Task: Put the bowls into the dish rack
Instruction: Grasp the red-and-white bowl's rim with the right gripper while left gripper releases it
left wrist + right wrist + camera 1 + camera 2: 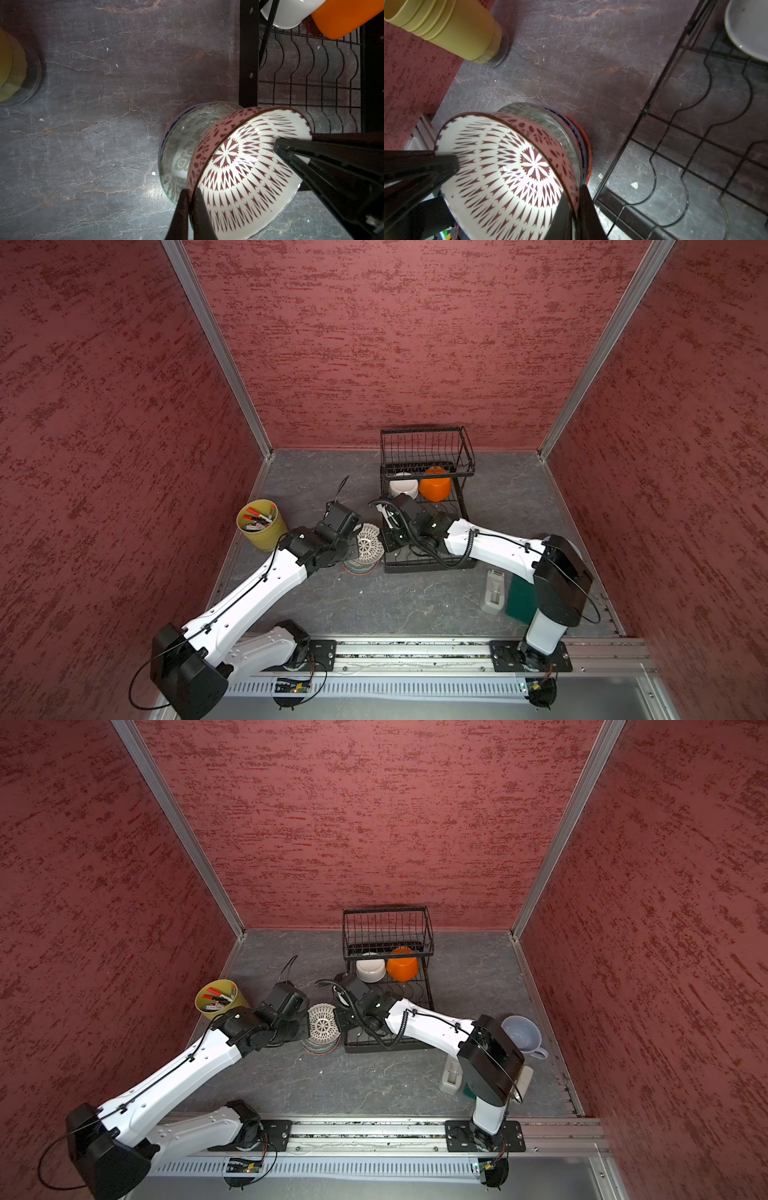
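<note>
Black fingers [180, 209] of the left gripper [190, 198] are clamped on the rim of the red-patterned bowl [239, 176], one inside the wall and one outside. The right gripper [576, 200] is closed just as tightly on the opposite rim, so both arms hold the one bowl, steeply tilted. It hangs over the stack of bowls [360, 567] on the worktop [374, 605], just beside the dish rack [428, 565]. Whether it is clear of the green-patterned bowl [178, 149] beneath is hard to tell. A white bowl [403, 487] and an orange bowl [435, 488] sit at the back of the rack's lower tier. This looks like a hand-over. Next, the left fingers should probably let go, so the right arm can carry the bowl over the side wire into the free front slots.
</note>
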